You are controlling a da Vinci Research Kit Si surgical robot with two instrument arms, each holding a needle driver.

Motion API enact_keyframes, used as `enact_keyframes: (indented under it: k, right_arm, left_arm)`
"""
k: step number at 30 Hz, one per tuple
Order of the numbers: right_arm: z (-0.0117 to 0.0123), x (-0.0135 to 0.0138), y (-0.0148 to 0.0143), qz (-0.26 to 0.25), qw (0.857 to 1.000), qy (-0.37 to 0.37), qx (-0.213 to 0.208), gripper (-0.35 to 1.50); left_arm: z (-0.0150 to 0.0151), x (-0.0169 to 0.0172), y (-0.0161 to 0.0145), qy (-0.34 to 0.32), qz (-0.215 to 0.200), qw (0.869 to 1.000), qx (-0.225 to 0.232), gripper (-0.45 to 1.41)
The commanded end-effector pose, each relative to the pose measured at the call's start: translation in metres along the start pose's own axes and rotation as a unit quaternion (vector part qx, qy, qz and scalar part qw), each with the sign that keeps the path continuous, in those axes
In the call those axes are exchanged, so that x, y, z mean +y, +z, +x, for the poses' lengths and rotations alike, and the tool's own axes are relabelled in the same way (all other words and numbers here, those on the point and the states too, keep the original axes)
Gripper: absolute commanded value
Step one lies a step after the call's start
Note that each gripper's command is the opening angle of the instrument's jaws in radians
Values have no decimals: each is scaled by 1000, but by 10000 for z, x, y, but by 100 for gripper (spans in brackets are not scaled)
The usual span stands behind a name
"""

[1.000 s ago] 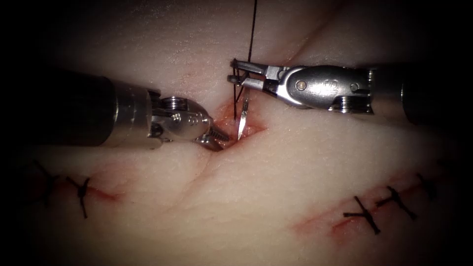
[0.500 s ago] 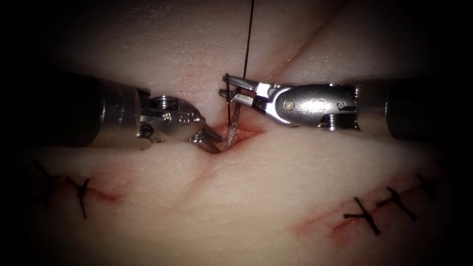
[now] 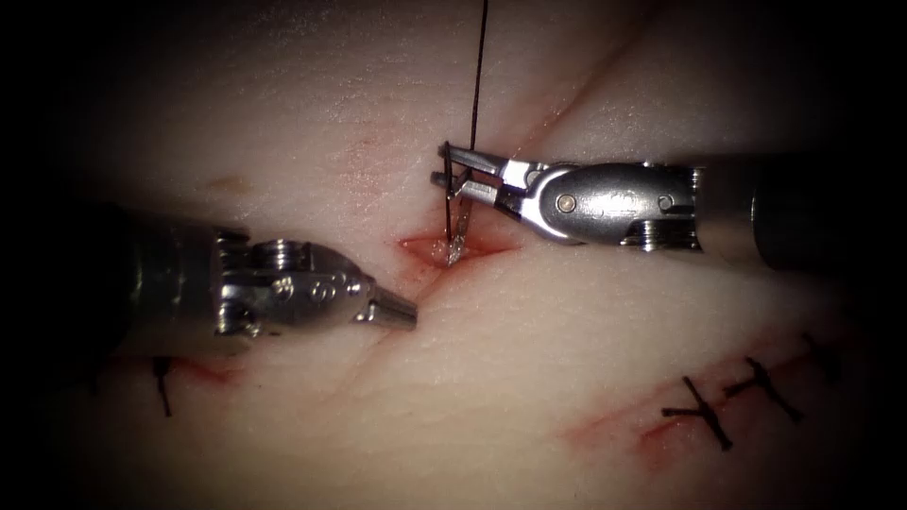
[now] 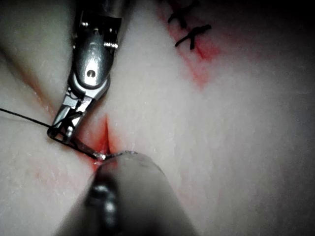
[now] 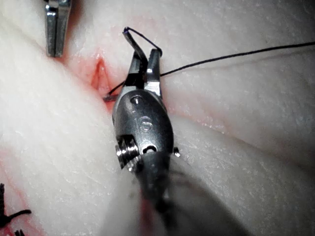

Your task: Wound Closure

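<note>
The right end effector (image 3: 452, 170) clamps the needle (image 3: 457, 231) near its tail, tip in the cut (image 3: 460, 249); the left end effector (image 3: 402, 314), closed and empty, sits below-left.

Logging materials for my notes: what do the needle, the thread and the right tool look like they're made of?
Needle: bright, polished metal, likely steel; it glints.
Thread: thin, dark, matte strand; fibre type unclear.
Right pincer, shut on the needle: silvery metal with a shiny, rounded housing.
</note>
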Motion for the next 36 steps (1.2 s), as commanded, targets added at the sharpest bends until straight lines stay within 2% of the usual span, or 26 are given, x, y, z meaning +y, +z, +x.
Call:
enact_keyframes:
  k: [1,8,16,25,36]
  right_arm:
    - [-4,-6,7,5,1000,3,-3,-35]
    - [-3,-5,12,12,999,33,-9,-35]
    - [-2,-8,18,16,997,74,-8,-35]
    - [-4,-3,17,19,986,162,-18,-35]
    - [-4,8,11,15,980,199,-22,-35]
  left_arm:
    - [-1,3,16,-2,0,1000,3,-10]
    - [-4,13,33,-2,-3,1000,16,-11]
    - [-13,19,29,2,-7,1000,17,-11]
    - [-15,19,34,6,-2,1000,19,-13]
    - [-23,21,39,7,-5,1000,21,-13]
